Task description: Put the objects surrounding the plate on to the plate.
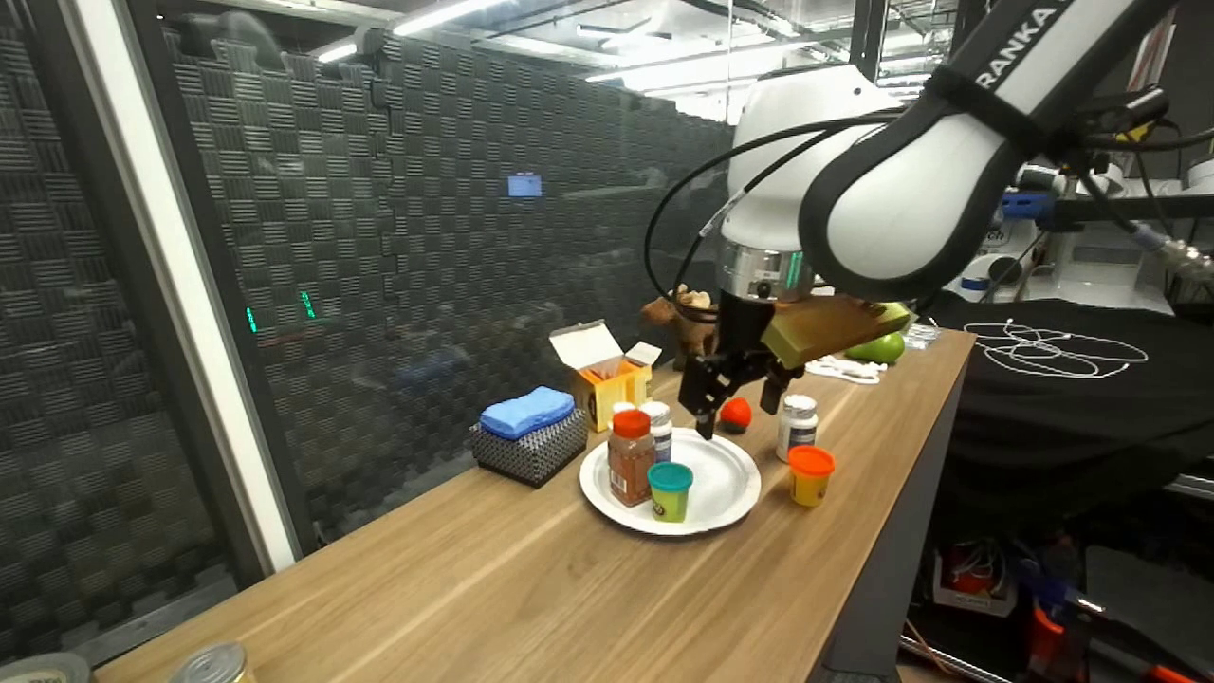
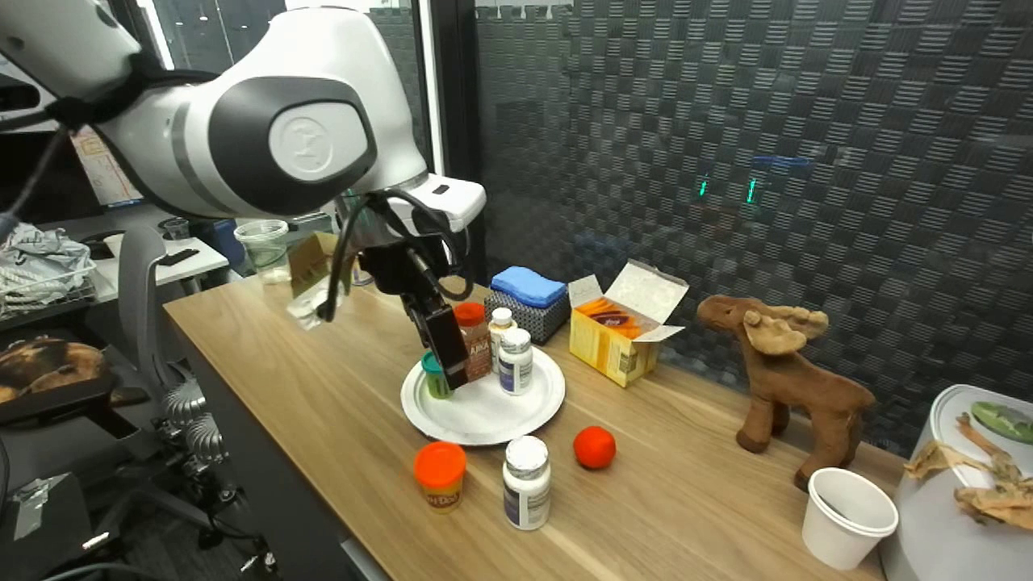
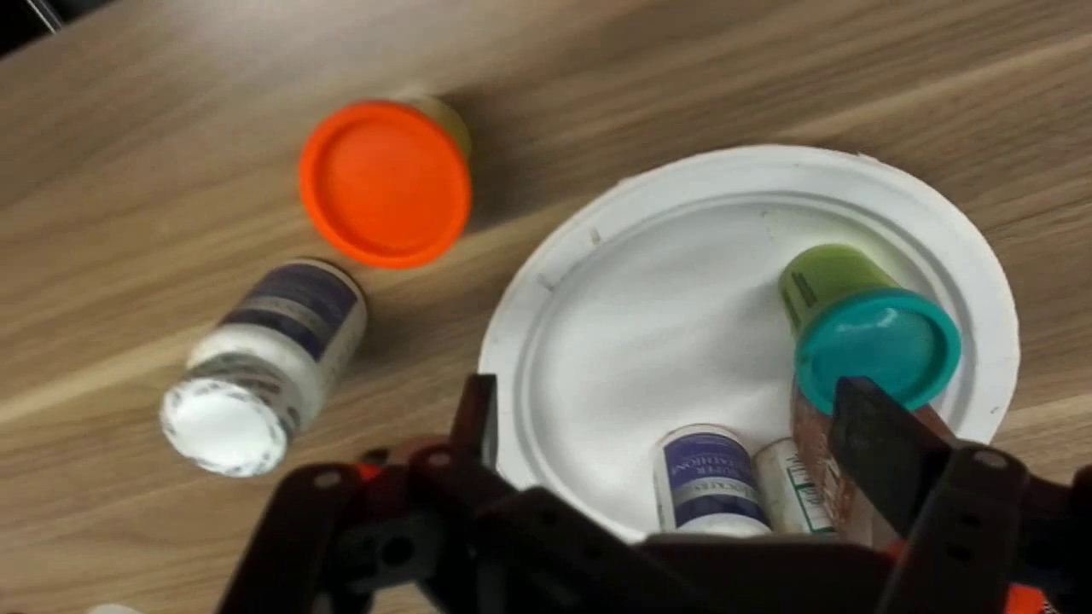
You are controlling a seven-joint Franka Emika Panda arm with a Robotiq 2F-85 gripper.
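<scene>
On the white plate (image 2: 484, 420) stand a brown red-capped bottle (image 1: 630, 465), a green cup with a teal lid (image 3: 879, 350), a white bottle with a purple label (image 2: 515, 373) and a white bottle with a green label (image 2: 500, 329). Off the plate, on the table, are a cup with an orange lid (image 2: 441, 476), another white bottle with a dark label (image 2: 526, 488) and the orange-red ball (image 2: 595, 447). My gripper (image 3: 667, 388) hovers above the plate, open, its jaws wide apart and nothing held. In the wrist view its body hides most of the ball.
Behind the plate sit a blue cloth (image 2: 529, 286) on a dark patterned box (image 2: 542, 316) and an open yellow box (image 2: 605, 347). A brown plush moose (image 2: 787, 375) and white paper cups (image 2: 843, 520) stand farther along. Cans (image 1: 213, 664) lie at the table's opposite end.
</scene>
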